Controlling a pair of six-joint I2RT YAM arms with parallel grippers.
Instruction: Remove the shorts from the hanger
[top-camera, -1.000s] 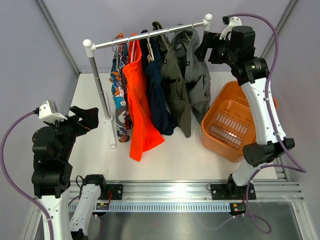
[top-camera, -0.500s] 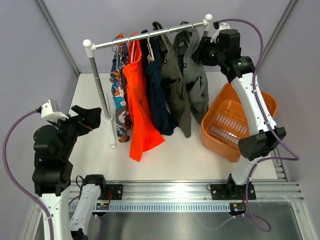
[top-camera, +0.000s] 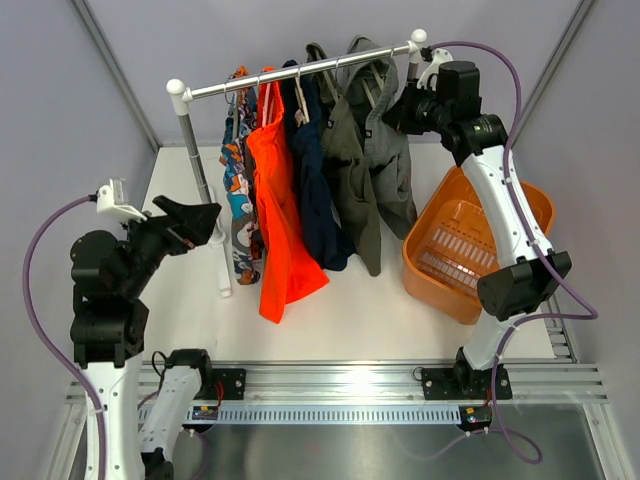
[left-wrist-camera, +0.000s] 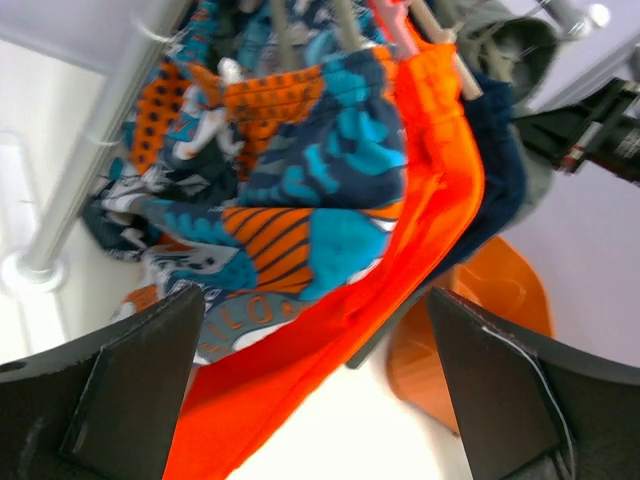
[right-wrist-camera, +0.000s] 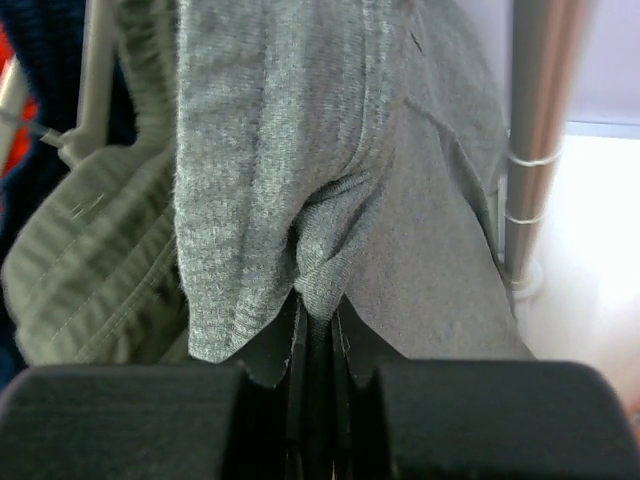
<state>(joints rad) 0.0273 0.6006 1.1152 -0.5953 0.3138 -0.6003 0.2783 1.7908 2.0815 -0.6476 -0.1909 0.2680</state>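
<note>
Right claw (right-wrist-camera: 318, 315): just snapped together, now pinching a fold of the grey shorts (right-wrist-camera: 400, 200) | shorts: on the rail (top-camera: 300, 70), right end, olive pair (top-camera: 350, 170) alongside | left claw (top-camera: 195, 220): apart, empty | looks ready for your pull.

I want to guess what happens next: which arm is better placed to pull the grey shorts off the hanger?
Right. The right end effector is shut on a fold of the grey shorts. The left end effector is open by the patterned shorts, far along the rail.
</note>
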